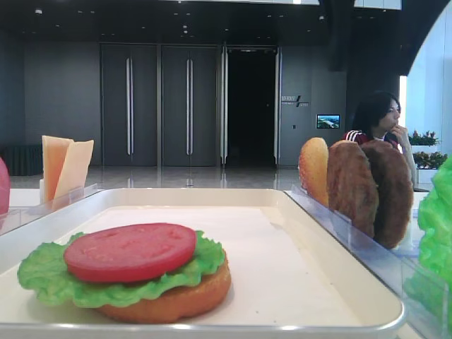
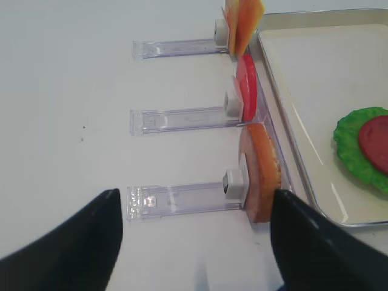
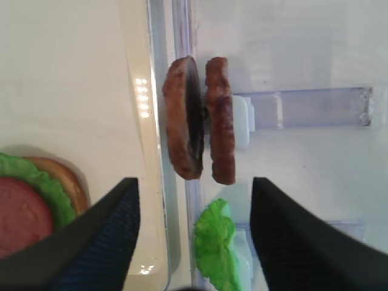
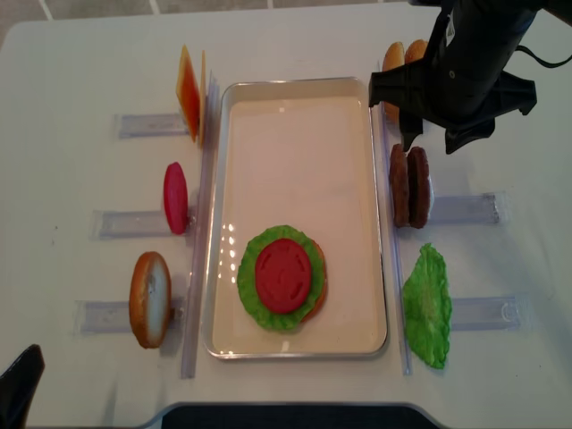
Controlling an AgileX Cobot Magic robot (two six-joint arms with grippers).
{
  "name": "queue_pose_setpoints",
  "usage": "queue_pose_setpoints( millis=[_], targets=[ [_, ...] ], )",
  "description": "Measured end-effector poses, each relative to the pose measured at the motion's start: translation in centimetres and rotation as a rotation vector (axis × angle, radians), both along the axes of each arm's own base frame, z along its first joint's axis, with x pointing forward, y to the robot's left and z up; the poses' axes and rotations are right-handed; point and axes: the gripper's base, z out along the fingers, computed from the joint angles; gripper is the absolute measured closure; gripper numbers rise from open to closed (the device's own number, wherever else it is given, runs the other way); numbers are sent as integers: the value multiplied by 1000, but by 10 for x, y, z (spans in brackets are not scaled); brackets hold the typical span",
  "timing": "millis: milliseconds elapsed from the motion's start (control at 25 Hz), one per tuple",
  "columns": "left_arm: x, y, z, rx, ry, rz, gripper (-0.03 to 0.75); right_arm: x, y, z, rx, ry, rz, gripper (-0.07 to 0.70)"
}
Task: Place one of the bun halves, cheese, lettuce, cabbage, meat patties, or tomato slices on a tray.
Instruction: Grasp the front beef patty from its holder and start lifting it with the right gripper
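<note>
Bun half point(image 4: 315, 299), lettuce point(image 4: 252, 277) and tomato slice point(image 4: 284, 274) already stacked on the tray point(image 4: 295, 98); right gripper point(image 3: 194, 200), jaws open, above the meat patties point(image 3: 200, 121); left gripper point(image 2: 194, 218) jaws open too.

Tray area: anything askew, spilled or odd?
Nothing stands out. The stack on the tray is tidy: bun half, lettuce, tomato slice on top. Spare pieces stand upright in their holders: cheese, patties, another bun half. Nothing spilled or damaged.

Bright overhead light, tray point(image 4: 380, 268) rim glare
</note>
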Motion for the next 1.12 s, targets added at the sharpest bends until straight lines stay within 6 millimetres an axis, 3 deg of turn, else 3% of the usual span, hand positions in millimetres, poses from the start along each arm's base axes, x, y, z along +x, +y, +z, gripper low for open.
queue_pose_setpoints(
  millis=[200, 360, 800, 1120],
  targets=[
    [0, 0, 0, 0, 0, 0, 136, 6, 17, -3, 3, -1, 26, 216],
    [0, 0, 0, 0, 0, 0, 136, 8, 27, -16, -8, 37, 42, 216],
    [0, 0, 0, 0, 0, 0, 136, 16, 35, -40, -43, 90, 47, 216],
    [0, 0, 0, 0, 0, 0, 136, 21, 37, -45, -46, 56, 53, 216]
  ],
)
